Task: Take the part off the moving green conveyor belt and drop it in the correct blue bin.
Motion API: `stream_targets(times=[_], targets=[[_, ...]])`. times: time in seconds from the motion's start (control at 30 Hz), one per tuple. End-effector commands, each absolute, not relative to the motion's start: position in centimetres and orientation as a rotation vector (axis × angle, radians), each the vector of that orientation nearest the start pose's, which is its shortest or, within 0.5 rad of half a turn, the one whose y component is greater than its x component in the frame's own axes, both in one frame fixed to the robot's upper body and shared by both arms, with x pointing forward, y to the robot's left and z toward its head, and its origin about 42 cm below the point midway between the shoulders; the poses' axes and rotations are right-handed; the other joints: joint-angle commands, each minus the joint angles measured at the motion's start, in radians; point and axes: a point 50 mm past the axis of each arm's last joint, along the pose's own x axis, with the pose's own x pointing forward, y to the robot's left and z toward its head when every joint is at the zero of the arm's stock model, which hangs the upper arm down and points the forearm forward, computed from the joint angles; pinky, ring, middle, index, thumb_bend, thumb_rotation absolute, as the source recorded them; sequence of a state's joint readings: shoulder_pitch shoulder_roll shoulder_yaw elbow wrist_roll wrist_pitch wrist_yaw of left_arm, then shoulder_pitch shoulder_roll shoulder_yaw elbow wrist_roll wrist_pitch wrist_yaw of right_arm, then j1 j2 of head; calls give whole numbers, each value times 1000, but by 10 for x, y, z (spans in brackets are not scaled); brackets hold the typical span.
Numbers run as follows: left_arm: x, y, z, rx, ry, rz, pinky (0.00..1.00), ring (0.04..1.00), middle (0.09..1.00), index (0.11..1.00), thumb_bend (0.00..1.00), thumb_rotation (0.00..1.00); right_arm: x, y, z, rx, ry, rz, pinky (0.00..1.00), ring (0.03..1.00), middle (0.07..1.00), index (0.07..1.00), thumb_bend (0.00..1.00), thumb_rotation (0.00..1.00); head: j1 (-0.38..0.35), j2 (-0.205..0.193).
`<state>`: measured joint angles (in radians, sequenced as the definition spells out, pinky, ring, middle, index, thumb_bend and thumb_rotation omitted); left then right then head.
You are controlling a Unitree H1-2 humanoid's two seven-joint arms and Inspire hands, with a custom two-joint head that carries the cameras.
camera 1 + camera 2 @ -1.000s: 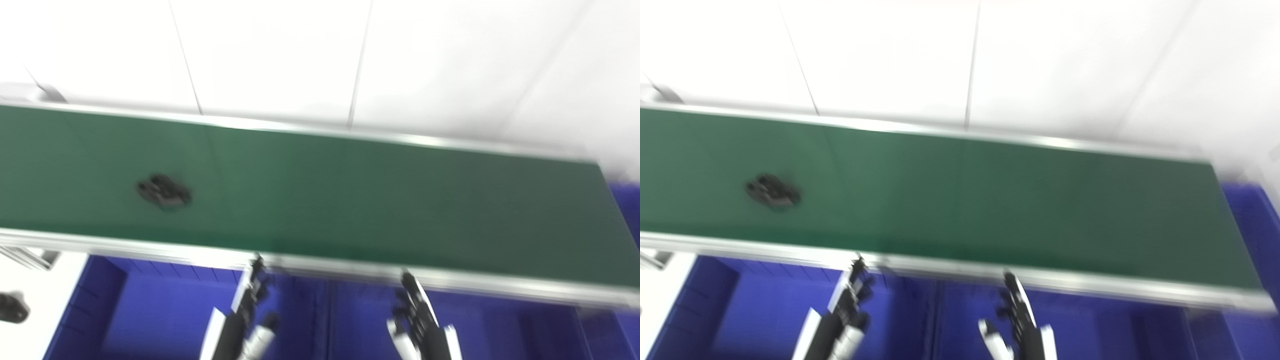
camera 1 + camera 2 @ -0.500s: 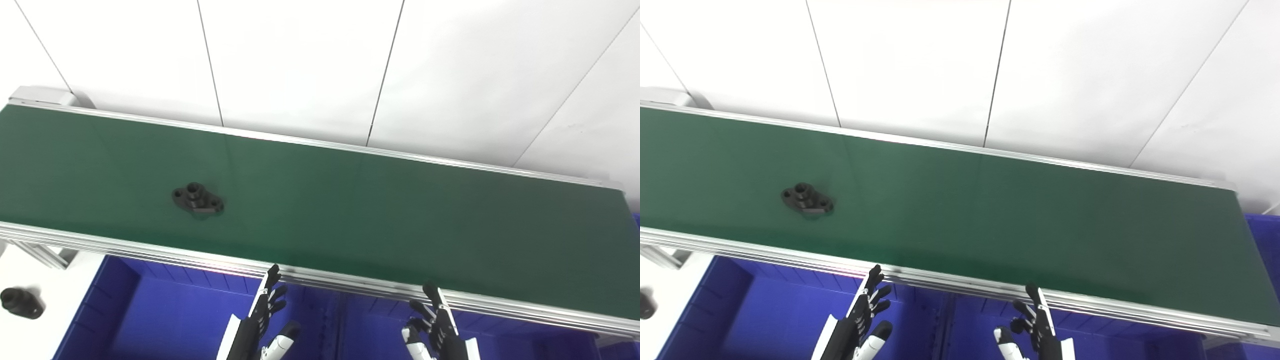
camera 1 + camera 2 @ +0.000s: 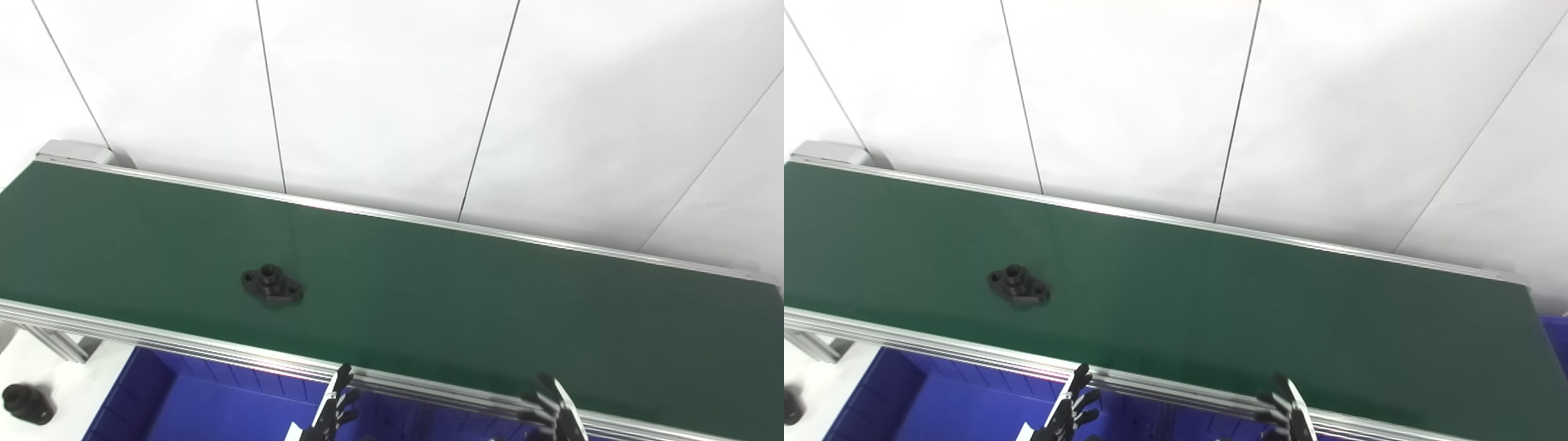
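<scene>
- Left eye view showed the small black flanged metal part further right along the green conveyor belt than half a second earlier, nearing our reach.
- Our left hand and right hand hovered below the belt's near rail, fingers spread, holding nothing, above the blue plastic bin.

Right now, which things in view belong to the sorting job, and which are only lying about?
For the job:
part on the belt
blue bin under the belt's near rail
left hand and right hand, both open

Lying about:
black piece on the white surface, bottom left
</scene>
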<state>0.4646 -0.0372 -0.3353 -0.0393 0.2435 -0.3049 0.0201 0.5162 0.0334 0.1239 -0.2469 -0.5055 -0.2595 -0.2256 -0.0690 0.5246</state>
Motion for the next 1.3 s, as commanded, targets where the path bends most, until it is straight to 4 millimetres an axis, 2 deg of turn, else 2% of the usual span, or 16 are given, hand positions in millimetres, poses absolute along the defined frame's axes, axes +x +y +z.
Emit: stream_targets(times=[0.0,0.17,0.23,0.37,0.6,0.8,1.0,1.27], targets=[[121,114,54,48,1,-242,855,914,994,1000,516,800,132,-197,107,-485,-128,-139,556,699,784,831,823,486,1,1],[120,118,55,47,-3,-239,863,906,992,1000,518,793,174,-193,133,-600,-222,-104,476,650,774,798,950,412,-7,28],[119,118,56,48,1,-238,871,905,993,1000,538,805,190,-190,141,-660,-242,-86,455,643,763,795,989,459,-7,39],[120,119,59,52,7,-240,883,908,996,1000,527,813,222,-179,154,-771,-279,-49,442,614,753,804,989,494,-11,52],[124,119,59,59,-1,-241,850,900,987,1000,506,807,264,-157,163,-915,-288,14,502,652,796,838,938,491,-12,58],[125,118,59,63,1,-243,847,896,980,1000,554,835,290,-138,166,-975,-299,72,473,606,795,828,923,478,-3,64],[124,115,61,57,-6,-238,842,892,979,1000,544,828,314,-106,164,-1087,-298,154,459,584,799,823,942,502,7,68],[123,111,64,55,-8,-240,847,896,982,1000,520,817,331,-71,151,-1211,-294,251,442,596,804,814,960,483,25,78]])
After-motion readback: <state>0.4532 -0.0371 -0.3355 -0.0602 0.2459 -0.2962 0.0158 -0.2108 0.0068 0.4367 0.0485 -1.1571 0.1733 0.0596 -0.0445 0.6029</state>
